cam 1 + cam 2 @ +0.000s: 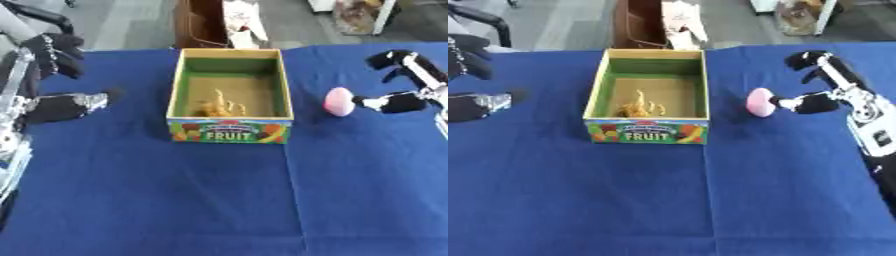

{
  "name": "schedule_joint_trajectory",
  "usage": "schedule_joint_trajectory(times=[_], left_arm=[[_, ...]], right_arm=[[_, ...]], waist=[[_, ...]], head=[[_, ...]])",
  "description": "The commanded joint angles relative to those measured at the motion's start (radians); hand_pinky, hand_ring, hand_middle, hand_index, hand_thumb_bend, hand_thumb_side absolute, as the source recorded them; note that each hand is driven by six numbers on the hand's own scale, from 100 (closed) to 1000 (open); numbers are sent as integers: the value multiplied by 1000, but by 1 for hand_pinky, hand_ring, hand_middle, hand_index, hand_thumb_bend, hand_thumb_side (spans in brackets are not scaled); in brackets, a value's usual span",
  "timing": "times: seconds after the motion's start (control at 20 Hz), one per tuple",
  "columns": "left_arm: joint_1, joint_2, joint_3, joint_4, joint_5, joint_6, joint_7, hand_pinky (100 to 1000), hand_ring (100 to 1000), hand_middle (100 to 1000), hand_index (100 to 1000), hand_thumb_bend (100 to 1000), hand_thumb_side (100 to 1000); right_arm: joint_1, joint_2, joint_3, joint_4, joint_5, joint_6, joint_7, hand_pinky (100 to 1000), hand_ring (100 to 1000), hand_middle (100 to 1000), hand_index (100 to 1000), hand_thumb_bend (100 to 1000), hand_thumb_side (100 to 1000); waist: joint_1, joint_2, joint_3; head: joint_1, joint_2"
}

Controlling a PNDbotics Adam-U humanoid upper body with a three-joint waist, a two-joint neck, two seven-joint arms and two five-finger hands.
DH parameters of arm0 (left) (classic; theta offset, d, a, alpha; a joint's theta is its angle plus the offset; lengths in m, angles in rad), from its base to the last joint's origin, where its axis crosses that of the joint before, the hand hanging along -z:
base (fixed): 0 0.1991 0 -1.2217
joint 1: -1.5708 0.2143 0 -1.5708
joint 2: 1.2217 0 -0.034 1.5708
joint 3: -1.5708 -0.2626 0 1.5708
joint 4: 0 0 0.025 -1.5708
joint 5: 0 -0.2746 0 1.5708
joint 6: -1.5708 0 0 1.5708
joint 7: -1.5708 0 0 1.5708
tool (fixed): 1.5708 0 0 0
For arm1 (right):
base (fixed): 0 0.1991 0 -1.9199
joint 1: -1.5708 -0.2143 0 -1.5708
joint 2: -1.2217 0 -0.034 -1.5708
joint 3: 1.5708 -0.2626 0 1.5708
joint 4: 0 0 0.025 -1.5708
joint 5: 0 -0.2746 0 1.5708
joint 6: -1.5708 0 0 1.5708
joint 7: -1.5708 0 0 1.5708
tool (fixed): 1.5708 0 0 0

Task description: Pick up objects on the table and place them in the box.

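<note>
- Left eye view: a bench under a blue cloth [219, 200] carries an open rectangular cardboard box [230, 129] with yellow walls, a green inner lining and a front panel printed with fruit pictures and the word FRUIT; it sits just toward twelve o'clock of the middle.
- On the box's brown floor lies a small yellowish object [216, 106], its shape unclear.
- A pink, rounded, egg-like object [339, 101] stands on the cloth at about two o'clock, beside the box's right wall but apart from it.
- The robot's right hand [395, 102], black with silver joints, comes in from three o'clock; one dark finger tip overlaps the pink object in view, and I cannot tell whether it touches it, while the other fingers are spread and raised toward one o'clock.
- Right eye view: the right hand's fingers [811, 104] are apart, not curled round the pink object; only the lower one overlaps it in view.
- The robot's left hand [467, 106] shows at nine o'clock, partly cut by the edge, over the cloth well apart from the box; its fingers stand apart.
</note>
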Motion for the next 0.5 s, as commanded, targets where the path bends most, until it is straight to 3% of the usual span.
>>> schedule_joint_trajectory(times=[0.05,0.5], left_arm=[[-12,10,4,-19,4,-1,-8,566,520,550,714,803,100],[-15,-2,0,-19,2,-2,-20,565,519,548,714,806,100]], right_arm=[[-37,14,-18,37,43,-2,-16,607,776,716,804,571,179],[-74,79,-62,138,117,19,-85,601,773,709,803,545,194]], waist=[[2,-14,4],[9,-6,29]], head=[[-7,2],[-26,0]])
